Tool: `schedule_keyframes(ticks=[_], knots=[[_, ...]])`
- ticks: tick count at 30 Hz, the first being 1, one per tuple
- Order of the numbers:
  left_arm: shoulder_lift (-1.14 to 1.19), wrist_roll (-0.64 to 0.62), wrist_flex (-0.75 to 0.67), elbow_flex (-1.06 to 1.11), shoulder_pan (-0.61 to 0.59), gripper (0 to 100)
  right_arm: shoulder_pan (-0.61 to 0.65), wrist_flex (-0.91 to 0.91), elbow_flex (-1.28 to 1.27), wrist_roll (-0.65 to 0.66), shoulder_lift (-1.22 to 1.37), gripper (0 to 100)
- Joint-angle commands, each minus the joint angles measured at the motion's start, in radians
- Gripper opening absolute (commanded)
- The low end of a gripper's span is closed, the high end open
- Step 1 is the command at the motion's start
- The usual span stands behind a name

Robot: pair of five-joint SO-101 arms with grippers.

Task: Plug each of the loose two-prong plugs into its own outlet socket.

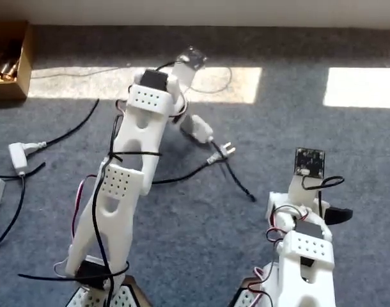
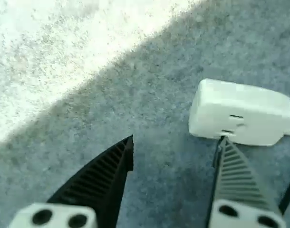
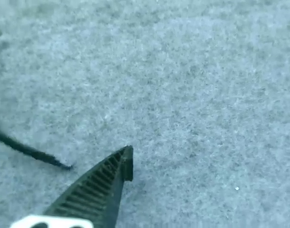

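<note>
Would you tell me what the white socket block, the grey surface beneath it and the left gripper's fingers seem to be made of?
The white socket block looks like moulded plastic: smooth, with rounded corners and two slots. The grey surface seems carpet or felt: matte, fuzzy, speckled fibres. The left gripper fingers are probably plastic: matte black, ribbed faces.

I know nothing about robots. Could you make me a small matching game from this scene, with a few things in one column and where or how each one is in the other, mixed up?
Things:
1. white socket block
2. two-prong plug
3. wooden box
4. left gripper

Places or states:
A. open, over the grey carpet
B. at the far left edge of the high view
C. close beside one fingertip of the left gripper
D. lying loose at the end of a black cord

Pairs: 1-C, 2-D, 3-B, 4-A.
</note>
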State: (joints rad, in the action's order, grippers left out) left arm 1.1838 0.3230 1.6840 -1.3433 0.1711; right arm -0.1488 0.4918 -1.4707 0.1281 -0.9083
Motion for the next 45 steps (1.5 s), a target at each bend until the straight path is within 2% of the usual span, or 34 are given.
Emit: schedule_keyframes(ticks=[1,11,13,17,21,25,29,33,38,45], knots=[[-0.010,0.025,0.077,-0.018,-0.033,28,-0.010,-0.042,0.005,-0.006,-0.018,59.3],[-0.194,0.021,0.083,-0.012,-0.226,28,-0.010,-0.042,0.005,-0.005,-0.018,59.3],[-0.265,0.017,0.083,-0.013,-0.220,28,-0.010,-0.042,0.005,-0.005,-0.018,59.3],[-0.348,0.017,0.075,-0.016,-0.102,28,-0.010,-0.042,0.005,-0.005,-0.018,59.3],[-0.308,0.017,0.003,-0.013,0.018,28,-0.010,-0.042,0.005,-0.005,-0.018,59.3],[-0.214,0.017,-0.060,-0.013,0.070,28,-0.010,-0.042,0.005,-0.005,-0.018,59.3],[-0.116,0.017,-0.054,-0.013,0.067,28,-0.010,-0.042,0.005,-0.003,-0.018,59.3],[-0.054,0.018,0.032,-0.019,0.033,28,-0.010,-0.042,0.005,-0.003,-0.018,59.3],[-0.076,0.018,0.083,-0.013,-0.044,22,-0.010,-0.042,0.005,-0.003,-0.018,59.3],[-0.136,0.015,0.084,-0.012,-0.101,23,-0.010,-0.042,0.005,-0.003,-0.018,59.3]])
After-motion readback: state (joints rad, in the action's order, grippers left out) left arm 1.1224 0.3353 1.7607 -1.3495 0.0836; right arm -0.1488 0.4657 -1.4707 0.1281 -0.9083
